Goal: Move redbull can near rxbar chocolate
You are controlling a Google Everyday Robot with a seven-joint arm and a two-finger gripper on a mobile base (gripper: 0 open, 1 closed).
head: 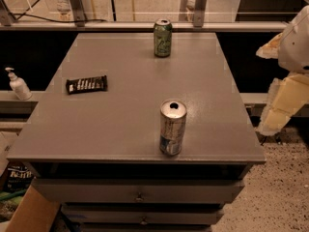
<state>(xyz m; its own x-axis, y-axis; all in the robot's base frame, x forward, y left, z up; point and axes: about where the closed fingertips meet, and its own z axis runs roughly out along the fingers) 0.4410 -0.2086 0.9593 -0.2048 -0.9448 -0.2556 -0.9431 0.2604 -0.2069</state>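
Grey and matte, the table top (120, 124) fills most of the camera view. It sits over a cabinet with two drawers (140, 193) stacked at the front, each with a small knob. The redbull can (173, 127) stands upright close to the table's front edge, a little right of the middle, with its shiny top and dark opening facing the camera. The rxbar chocolate (87, 84) lies flat on the left side of the table, its long side running roughly left to right and its white lettering up. It is well apart from the redbull can, farther back and to the left. A green can (162, 37) stands upright near the back edge, roughly in line with the redbull can but on the far side of the surface.

The gripper (282, 105) is off the table at the right edge of the view, a pale cream and white shape beside the table's right side, touching none of the objects. It holds nothing that can be seen, and it is fully open.

A white pump bottle (18, 85) rests on a low ledge left of the table. A cardboard box (26, 216) shows at the lower left corner, and speckled floor (275, 197) at the lower right.
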